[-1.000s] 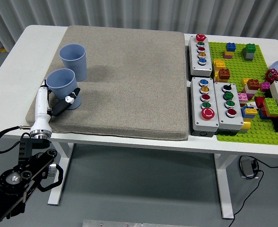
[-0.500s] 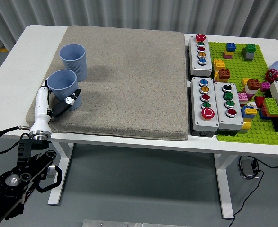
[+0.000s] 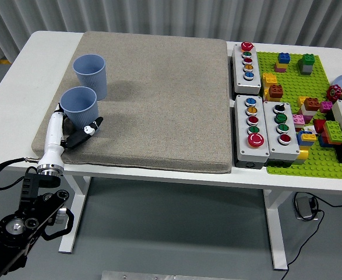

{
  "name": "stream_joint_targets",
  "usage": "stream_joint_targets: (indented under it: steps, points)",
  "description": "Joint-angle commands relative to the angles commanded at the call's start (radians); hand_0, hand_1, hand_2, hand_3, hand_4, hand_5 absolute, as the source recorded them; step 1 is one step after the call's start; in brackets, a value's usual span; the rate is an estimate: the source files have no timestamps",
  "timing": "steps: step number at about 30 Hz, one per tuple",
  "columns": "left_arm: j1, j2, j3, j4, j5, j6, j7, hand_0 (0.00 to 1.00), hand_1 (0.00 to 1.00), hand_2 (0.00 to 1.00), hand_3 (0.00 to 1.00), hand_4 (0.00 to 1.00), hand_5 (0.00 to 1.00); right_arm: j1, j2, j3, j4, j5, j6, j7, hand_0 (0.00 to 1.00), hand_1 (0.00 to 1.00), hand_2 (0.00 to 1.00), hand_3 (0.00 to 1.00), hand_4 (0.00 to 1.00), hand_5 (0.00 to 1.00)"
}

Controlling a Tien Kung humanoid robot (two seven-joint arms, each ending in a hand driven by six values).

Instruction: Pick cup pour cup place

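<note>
Two blue ribbed cups stand upright on the grey mat (image 3: 159, 93) at its left side. The far cup (image 3: 90, 74) is near the mat's back left. The near cup (image 3: 80, 108) stands in front of it. My left hand (image 3: 71, 135) comes in from the lower left and lies low on the mat just in front of the near cup's base. Its fingers (image 3: 91, 128) are loose and no longer wrap the cup. The insides of both cups are partly in view.
Three grey button boxes (image 3: 251, 128) stand right of the mat. A green baseplate (image 3: 310, 157) with several toy bricks lies at the far right. The mat's left edge and the table's near edge (image 3: 159, 175) are close to my hand.
My left hand has let go of the near cup and stayed in about the same place. The cup stays upright in place.
</note>
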Motion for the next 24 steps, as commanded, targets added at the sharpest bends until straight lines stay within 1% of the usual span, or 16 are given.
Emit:
stream_joint_targets:
  steps: [1, 6, 7, 12, 13, 15, 16, 17, 20, 24]
  points:
    - [0.0, 0.0, -0.001, 0.0, 0.001, 0.0, 0.001, 0.888, 0.913, 0.998, 0.998, 0.979, 0.405, 0.0, 0.0, 0.0, 0.0, 0.001, 0.0, 0.0, 0.675, 0.605, 0.58, 0.594, 0.002, 0.125]
    - [0.002, 0.0, -0.027, 0.006, 0.008, 0.005, 0.005, 0.888, 0.913, 0.998, 0.998, 0.979, 0.405, 0.002, 0.0, -0.004, 0.0, 0.006, -0.001, 0.001, 0.675, 0.605, 0.58, 0.594, 0.002, 0.125]
    - [0.003, -0.001, -0.033, 0.006, 0.009, 0.004, 0.005, 0.947, 0.956, 0.998, 0.998, 0.984, 0.41, 0.002, 0.0, -0.004, 0.0, 0.005, -0.001, 0.001, 0.675, 0.604, 0.579, 0.593, 0.002, 0.124]
    - [0.02, 0.001, -0.069, -0.007, 0.018, -0.002, 0.005, 0.947, 0.956, 0.998, 0.998, 0.984, 0.41, 0.003, -0.001, -0.002, -0.001, 0.001, 0.0, 0.001, 0.675, 0.604, 0.579, 0.593, 0.002, 0.124]
    - [0.028, 0.002, -0.077, -0.018, 0.026, -0.005, 0.005, 0.958, 0.971, 0.998, 0.998, 0.995, 0.424, 0.003, -0.001, -0.001, -0.001, 0.001, 0.0, 0.001, 0.675, 0.603, 0.578, 0.593, 0.002, 0.124]
    - [0.044, 0.008, -0.092, -0.037, 0.044, -0.011, 0.007, 0.958, 0.971, 0.998, 0.998, 0.995, 0.424, 0.003, -0.001, 0.001, -0.001, -0.001, 0.001, 0.001, 0.675, 0.603, 0.578, 0.593, 0.002, 0.124]
    - [0.055, 0.013, -0.101, -0.051, 0.049, -0.024, 0.01, 0.958, 0.971, 0.998, 0.998, 0.995, 0.424, 0.004, -0.002, 0.001, -0.001, -0.003, 0.002, 0.001, 0.675, 0.603, 0.578, 0.593, 0.002, 0.124]
    - [0.058, 0.014, -0.103, -0.055, 0.051, -0.027, 0.01, 0.958, 0.971, 0.998, 0.998, 0.995, 0.424, 0.004, -0.002, 0.001, -0.001, -0.003, 0.002, 0.002, 0.675, 0.603, 0.578, 0.593, 0.002, 0.124]
    - [0.069, 0.025, -0.101, -0.076, 0.08, -0.059, 0.019, 0.962, 0.974, 0.998, 0.998, 0.998, 0.42, 0.006, -0.003, 0.001, -0.001, -0.003, 0.003, 0.001, 0.675, 0.603, 0.578, 0.592, 0.002, 0.121]
    - [0.07, 0.027, -0.095, -0.093, 0.097, -0.068, 0.016, 0.962, 0.974, 0.998, 0.998, 0.998, 0.42, 0.007, -0.003, 0.0, -0.001, -0.002, 0.002, 0.0, 0.675, 0.603, 0.578, 0.592, 0.002, 0.121]
